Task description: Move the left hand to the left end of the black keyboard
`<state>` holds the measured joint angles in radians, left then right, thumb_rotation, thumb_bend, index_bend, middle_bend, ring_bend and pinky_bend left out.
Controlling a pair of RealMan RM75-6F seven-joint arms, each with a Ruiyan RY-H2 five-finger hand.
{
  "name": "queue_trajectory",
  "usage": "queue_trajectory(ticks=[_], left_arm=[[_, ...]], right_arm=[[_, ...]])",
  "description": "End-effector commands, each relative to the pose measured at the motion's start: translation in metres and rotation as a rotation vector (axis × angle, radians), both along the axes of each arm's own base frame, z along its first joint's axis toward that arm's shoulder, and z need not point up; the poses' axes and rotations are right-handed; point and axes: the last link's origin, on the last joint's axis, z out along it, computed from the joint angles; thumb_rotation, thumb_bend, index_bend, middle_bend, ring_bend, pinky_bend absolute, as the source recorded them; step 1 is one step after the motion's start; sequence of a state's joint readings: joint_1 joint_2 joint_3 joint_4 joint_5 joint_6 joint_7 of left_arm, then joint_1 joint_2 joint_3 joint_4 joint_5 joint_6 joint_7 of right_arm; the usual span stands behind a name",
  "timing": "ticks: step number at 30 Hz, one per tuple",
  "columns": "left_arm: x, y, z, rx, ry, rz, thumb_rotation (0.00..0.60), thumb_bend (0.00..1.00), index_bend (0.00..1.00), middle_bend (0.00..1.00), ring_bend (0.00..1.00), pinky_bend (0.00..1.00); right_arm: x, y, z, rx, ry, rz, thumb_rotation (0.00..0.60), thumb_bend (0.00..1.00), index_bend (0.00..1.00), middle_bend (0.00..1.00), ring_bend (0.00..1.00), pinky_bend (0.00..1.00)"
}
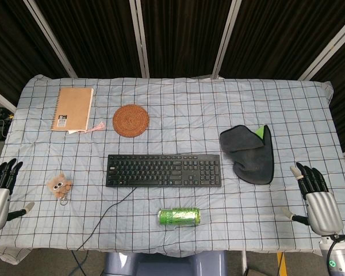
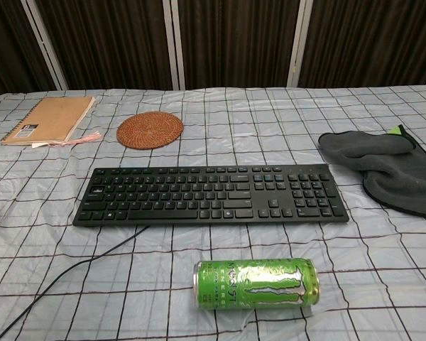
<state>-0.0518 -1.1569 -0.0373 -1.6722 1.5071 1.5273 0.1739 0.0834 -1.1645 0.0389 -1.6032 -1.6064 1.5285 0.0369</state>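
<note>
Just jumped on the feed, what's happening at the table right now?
Nothing is being handled yet. The left hand sits open at the table's left edge, short of the black keyboard and beyond the small plush toy from it. The right hand rests open at the right edge, near the dark cloth. A green can lies on its side in front of the keyboard.

notebook [image 1: 72, 108] far-left | woven coaster [image 1: 130, 120] | grey mitt [image 1: 250, 154] right | green can [image 1: 179, 216] lying | plush toy [image 1: 60, 185]
</note>
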Motion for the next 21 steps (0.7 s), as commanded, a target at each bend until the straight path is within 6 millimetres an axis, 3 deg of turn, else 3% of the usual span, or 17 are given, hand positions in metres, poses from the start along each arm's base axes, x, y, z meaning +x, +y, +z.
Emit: queue_trajectory(ticks=[1,21], left_arm=[[-0.0001,0.0001,0.0000,-0.002,-0.001,0.001,0.600,0.05,0.00,0.00,0.00,0.00],[-0.0005,-0.0014,-0.0013,-0.015,-0.006,0.006,0.600,0.06,0.00,0.00,0.00,0.00]], right_arm=[[-0.0001,0.0001,0.0002,0.000,0.002,0.000,0.600,0.07,0.02,0.00,0.00,0.00],[-0.0008,0.0011,0.0005,0.004,-0.005,-0.018,0.600,0.07,0.02,0.00,0.00,0.00]])
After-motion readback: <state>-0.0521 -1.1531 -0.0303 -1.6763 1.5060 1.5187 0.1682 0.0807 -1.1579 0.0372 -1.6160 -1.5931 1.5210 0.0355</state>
